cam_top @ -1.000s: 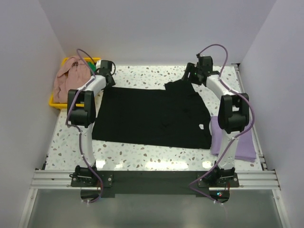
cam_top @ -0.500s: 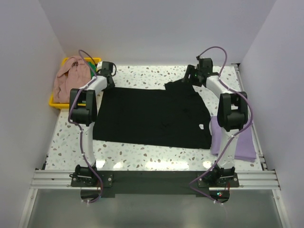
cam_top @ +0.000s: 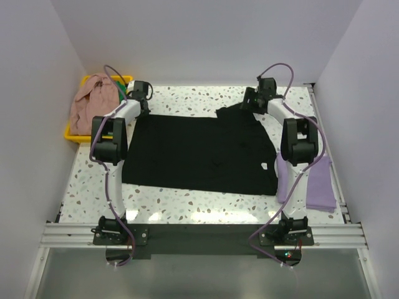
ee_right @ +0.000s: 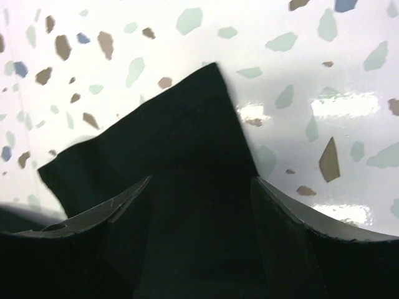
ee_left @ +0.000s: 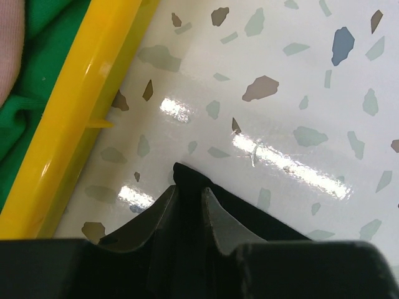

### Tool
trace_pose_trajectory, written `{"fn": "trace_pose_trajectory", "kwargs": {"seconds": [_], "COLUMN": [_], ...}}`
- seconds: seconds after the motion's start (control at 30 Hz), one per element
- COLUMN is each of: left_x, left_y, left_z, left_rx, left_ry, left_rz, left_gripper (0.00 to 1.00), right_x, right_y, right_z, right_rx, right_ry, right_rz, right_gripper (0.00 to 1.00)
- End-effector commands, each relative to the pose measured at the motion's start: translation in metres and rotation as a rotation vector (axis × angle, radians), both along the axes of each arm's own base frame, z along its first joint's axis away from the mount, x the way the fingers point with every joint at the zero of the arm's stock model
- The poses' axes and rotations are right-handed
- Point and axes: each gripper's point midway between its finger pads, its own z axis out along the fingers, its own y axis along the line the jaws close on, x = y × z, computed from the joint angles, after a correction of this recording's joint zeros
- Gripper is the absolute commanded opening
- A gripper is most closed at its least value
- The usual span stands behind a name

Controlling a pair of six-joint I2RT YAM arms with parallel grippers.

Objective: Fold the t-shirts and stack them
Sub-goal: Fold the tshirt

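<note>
Left claw slightly open around black t-shirt corner, right claw spread wide

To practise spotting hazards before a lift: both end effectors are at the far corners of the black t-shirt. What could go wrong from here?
The left end effector has its fingers around only the tip of the black t-shirt corner, so the cloth may slip out on lifting. The right end effector stands open over its corner; an uneven lift would likely skew the cloth. The yellow bin lies close beside the left end effector and could be bumped.
</note>
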Motion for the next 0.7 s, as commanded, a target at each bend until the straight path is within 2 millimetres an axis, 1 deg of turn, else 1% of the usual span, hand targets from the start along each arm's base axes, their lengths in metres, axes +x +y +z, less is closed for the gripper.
{"fn": "trace_pose_trajectory", "kwargs": {"seconds": [0.0,0.07,0.1,0.13,0.17,0.2,0.23,0.27,0.3,0.33,0.37,0.4,0.47,0.5,0.57,0.67], "left_x": [0.008,0.009,0.007,0.007,0.007,0.006,0.007,0.006,0.006,0.007,0.007,0.007,0.007,0.007,0.006,0.006], "left_y": [0.007,0.006,0.006,0.007,0.006,0.006,0.006,0.006,0.007,0.006,0.006,0.005,0.005,0.005,0.004,0.005], "left_z": [0.006,0.007,0.006,0.006,0.006,0.006,0.007,0.006,0.006,0.007,0.007,0.007,0.005,0.005,0.004,0.003], "left_rx": [0.028,0.026,0.027,0.028,0.027,0.027,0.027,0.026,0.026,0.027,0.027,0.026,0.027,0.025,0.022,0.022], "left_ry": [-0.03,-0.036,-0.034,-0.033,-0.035,-0.033,-0.036,-0.034,-0.035,-0.041,-0.041,-0.041,-0.037,-0.037,-0.035,-0.033], "left_rz": [0.004,-0.003,-0.004,-0.006,-0.01,-0.01,-0.012,-0.013,-0.012,-0.015,-0.018,-0.019,-0.019,-0.022,-0.023,-0.021], "left_gripper": [0.24,0.24,0.24,0.24,0.24,0.24,0.24,0.24,0.24,0.24,0.24,0.24,0.24,0.24,0.24,0.24], "right_x": [0.02,0.021,0.024,0.024,0.025,0.029,0.026,0.026,0.03,0.026,0.021,0.025,0.02,0.021,0.016,0.012], "right_y": [-0.019,-0.022,-0.024,-0.024,-0.025,-0.021,-0.02,-0.013,-0.013,-0.013,-0.005,-0.009,-0.006,-0.005,-0.005,0.001], "right_z": [0.013,0.007,0.008,0.002,0.001,0.006,-0.006,-0.007,-0.003,-0.007,-0.015,-0.006,-0.01,-0.007,-0.015,-0.02], "right_rx": [-0.082,-0.102,-0.11,-0.114,-0.122,-0.138,-0.154,-0.178,-0.212,-0.246,-0.28,-0.322,-0.358,-0.36,-0.353,-0.33], "right_ry": [-0.051,-0.037,-0.044,-0.035,-0.028,-0.041,-0.008,-0.005,-0.015,0.008,0.031,0.014,0.035,0.034,0.071,0.1], "right_rz": [-0.053,-0.067,-0.076,-0.078,-0.082,-0.08,-0.076,-0.062,-0.075,-0.078,-0.062,-0.095,-0.097,-0.102,-0.103,-0.093], "right_gripper": [0.66,0.66,0.66,0.66,0.66,0.66,0.66,0.66,0.65,0.65,0.65,0.65,0.65,0.64,0.64,0.55]}}
